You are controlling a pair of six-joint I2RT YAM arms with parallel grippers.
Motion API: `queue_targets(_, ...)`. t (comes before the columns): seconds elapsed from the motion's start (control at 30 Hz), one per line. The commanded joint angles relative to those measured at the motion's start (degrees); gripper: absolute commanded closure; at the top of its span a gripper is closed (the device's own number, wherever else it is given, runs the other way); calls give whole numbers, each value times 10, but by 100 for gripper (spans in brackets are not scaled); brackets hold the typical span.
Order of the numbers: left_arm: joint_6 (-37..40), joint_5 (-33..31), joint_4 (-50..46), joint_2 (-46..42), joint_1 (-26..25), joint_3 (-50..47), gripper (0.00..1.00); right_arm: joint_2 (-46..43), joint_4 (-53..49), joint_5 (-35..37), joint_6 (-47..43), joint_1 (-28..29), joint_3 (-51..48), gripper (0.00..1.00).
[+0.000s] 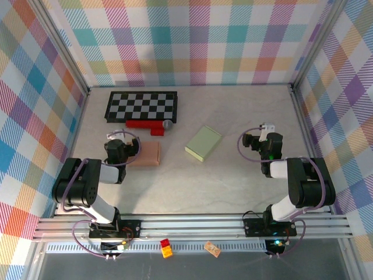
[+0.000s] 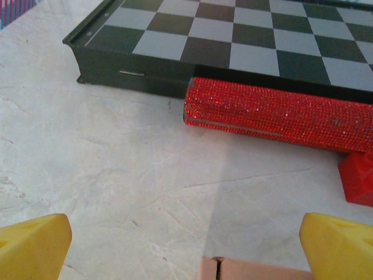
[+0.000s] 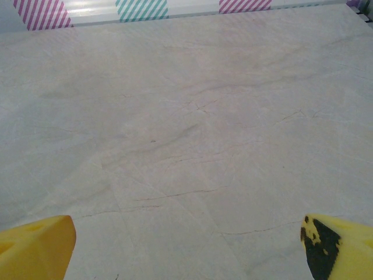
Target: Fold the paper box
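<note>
The paper box [image 1: 145, 153] lies flat on the table as a salmon-pink sheet, just right of my left gripper [image 1: 119, 139]. Its far edge, with a small slit, shows in the left wrist view as the pink sheet [image 2: 256, 269] at the bottom, right of centre between the yellow fingertips [image 2: 35, 242]. My left gripper [image 2: 186, 248] is open, with nothing held. My right gripper [image 1: 260, 134] hovers over bare table at the right. In the right wrist view the right gripper [image 3: 186, 248] is open and holds nothing.
A chessboard [image 1: 141, 106] lies at the back left, with a red glitter microphone [image 1: 145, 123] and a small red block [image 1: 156, 131] in front of it. A pale green flat block [image 1: 203, 143] sits mid-table. Plaid walls enclose the table on three sides.
</note>
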Motion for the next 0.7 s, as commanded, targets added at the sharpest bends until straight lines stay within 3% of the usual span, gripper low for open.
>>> queue_targets(0.0,10,-16,-5,2,-5,24,0,-3,19,3,5,3,-3,1)
queue_targets(0.43,17,-21,-3,2,-10,25,0,-2,18,3,4,3,-2,1)
queue_targets(0.67,18,-24,-3,2,-12,26,0,-2,15,-31,-11,4,1,1)
